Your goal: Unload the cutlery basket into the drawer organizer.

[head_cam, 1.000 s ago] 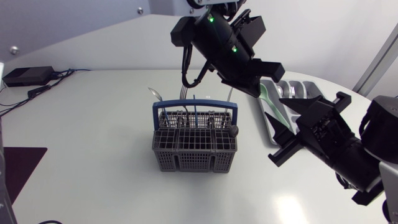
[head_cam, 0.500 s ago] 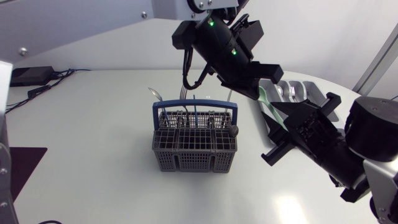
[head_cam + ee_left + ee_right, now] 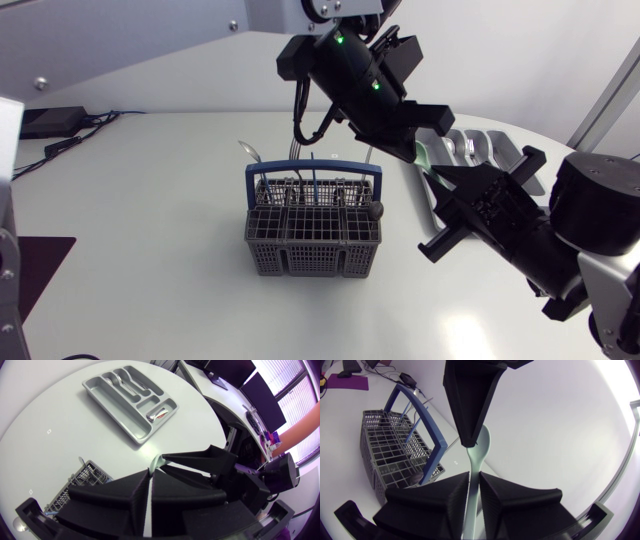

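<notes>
Hanging in the air between the two hands, a pale green spoon (image 3: 481, 440) is held from both ends, above the tabletop (image 3: 150, 210) and to the right of the cutlery basket (image 3: 313, 238). The left hand (image 3: 428, 148), whose arm comes in from the upper left and reaches past the middle, has its fingers pressed together on the spoon, with only a thin pale strip showing between them in its own wrist view. The right hand (image 3: 474, 476) meets it from the opposite side: its two wedge fingers sit tight against either side of the handle, so it also grips the spoon. The bowl of the spoon shows just ahead of the right hand's fingertips, next to the tip of the left hand.

The grey mesh basket stands upright on the tabletop, well apart from both hands, with its blue handle (image 3: 313, 166) raised. Several pieces of cutlery stand in its back compartments, one spoon (image 3: 248, 150) leaning out at the rear left. A dark round knob (image 3: 376, 210) sits at its right corner.

The grey drawer organizer (image 3: 111, 410) lies flat beyond the hands, to the basket's right. Spoons (image 3: 125, 385) lie in its compartments, and one piece with a red mark (image 3: 157, 413) lies in the end compartment.
</notes>
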Controlling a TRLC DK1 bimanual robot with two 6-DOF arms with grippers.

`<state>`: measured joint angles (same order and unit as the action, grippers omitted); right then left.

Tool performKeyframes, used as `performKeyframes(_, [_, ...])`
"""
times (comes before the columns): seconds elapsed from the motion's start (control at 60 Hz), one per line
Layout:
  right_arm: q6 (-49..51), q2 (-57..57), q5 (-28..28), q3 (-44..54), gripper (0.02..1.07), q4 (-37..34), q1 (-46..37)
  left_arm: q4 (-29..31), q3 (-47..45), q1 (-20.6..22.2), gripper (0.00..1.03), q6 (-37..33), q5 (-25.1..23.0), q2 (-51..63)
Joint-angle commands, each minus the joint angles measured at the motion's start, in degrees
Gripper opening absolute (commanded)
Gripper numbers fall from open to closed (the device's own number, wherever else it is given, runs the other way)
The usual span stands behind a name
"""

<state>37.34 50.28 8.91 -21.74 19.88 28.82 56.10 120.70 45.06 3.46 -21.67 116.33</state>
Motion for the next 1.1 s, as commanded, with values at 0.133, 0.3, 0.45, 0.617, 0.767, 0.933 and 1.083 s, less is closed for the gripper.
performKeyframes(0.133, [0.7,0.5,0.3,-0.7,0.19,1.0,0.2,0.4,0.5,0.1,0.15,1.5,-1.0,1.4])
performKeyframes(0.3, [0.6,0.3,-0.2,-0.5,0.18,0.9,-0.1,0.4,0.5,0.4,0.15,1.5,-1.5,1.2])
performKeyframes(0.45, [0.5,-0.5,-1.2,-0.4,0.18,-0.3,-0.4,0.3,1.8,0.2,0.57,1.5,-2.2,1.1])
performKeyframes(0.617, [0.6,-2.9,-6.3,-0.3,0.18,-4.4,-4.5,0.3,7.8,-3.8,0.98,1.0,-2.2,1.3])
performKeyframes(0.767, [1.6,-5.4,-18.1,-0.7,0.18,-10.2,-15.7,0.8,11.4,-7.6,0.98,-4.5,2.0,1.3])
performKeyframes(0.933, [6.5,-2.8,-38.4,-2.9,0.18,-15.6,-34.7,4.9,8.6,-7.6,0.98,-20.0,2.9,1.2])
performKeyframes(1.083, [18.4,6.3,-53.0,-7.6,0.18,-21.9,-48.8,8.2,4.6,-5.4,0.98,-32.7,4.0,-0.7])
